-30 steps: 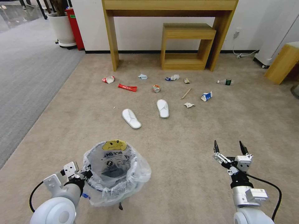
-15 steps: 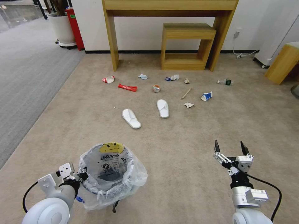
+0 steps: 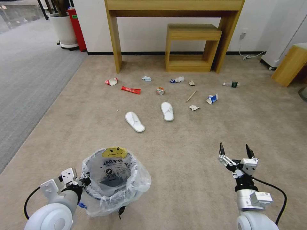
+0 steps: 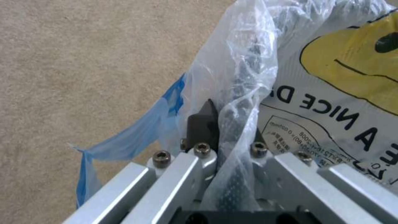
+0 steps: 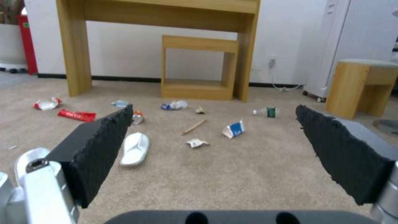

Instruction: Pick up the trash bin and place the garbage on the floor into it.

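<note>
Left gripper pinches the near-left rim of the bag-lined trash bin to carry it, while the empty right gripper hangs spread toward slippers and wrappers scattered farther off on the beige carpet.

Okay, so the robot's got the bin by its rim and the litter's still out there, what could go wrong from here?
1. The left gripper pinches the trash bin at one spot on its rim, through the crinkly bag; the bin may tilt or slip out.
2. Loose bag plastic hangs outside the rim and might snag or pull off.
3. The right gripper, fingers open, is well short of the nearest slipper.
</note>
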Motion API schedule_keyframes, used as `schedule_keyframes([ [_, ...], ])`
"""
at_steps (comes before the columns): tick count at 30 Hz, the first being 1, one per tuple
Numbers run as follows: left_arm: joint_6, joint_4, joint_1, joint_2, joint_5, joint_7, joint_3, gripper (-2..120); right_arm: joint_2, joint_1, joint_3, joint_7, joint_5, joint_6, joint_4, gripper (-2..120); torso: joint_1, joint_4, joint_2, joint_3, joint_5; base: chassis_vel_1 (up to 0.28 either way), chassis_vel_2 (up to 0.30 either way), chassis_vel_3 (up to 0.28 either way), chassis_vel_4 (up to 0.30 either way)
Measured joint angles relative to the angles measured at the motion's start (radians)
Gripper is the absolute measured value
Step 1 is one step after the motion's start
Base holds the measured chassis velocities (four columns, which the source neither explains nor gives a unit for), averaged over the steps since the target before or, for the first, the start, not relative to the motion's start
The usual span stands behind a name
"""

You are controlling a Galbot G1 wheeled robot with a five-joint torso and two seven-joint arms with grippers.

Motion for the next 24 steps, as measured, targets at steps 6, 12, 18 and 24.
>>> schedule_keyframes([
  [6, 0.000, 0.008, -0.006, -0.005, 0.006, 0.003, 0.003, 1, 0.003, 0.009, 0.002, -0.005, -0.014, 0.006, -0.017, 100, 0.000, 0.0000, 0.000, 0.000, 0.0000, 0.088, 0.101, -0.102, -0.112],
  [12, -0.001, 0.009, -0.009, -0.005, 0.006, 0.003, -0.003, 1, 0.005, 0.012, 0.001, -0.009, -0.018, 0.010, -0.023, 100, 0.000, -0.0001, 0.000, 0.000, -0.0001, 0.203, 0.225, -0.196, -0.218],
  [18, -0.003, 0.008, -0.007, -0.007, 0.007, 0.003, -0.003, 1, 0.006, 0.013, 0.000, -0.012, -0.020, 0.015, -0.025, 100, 0.000, 0.0002, 0.000, 0.000, -0.0006, 0.270, 0.257, -0.265, -0.250],
  [24, -0.007, 0.008, -0.005, -0.016, 0.019, 0.009, 0.001, 1, 0.005, 0.010, 0.000, -0.017, -0.020, 0.021, -0.024, 100, 0.000, 0.0000, 0.000, 0.000, 0.0000, 0.290, 0.267, -0.282, -0.273],
])
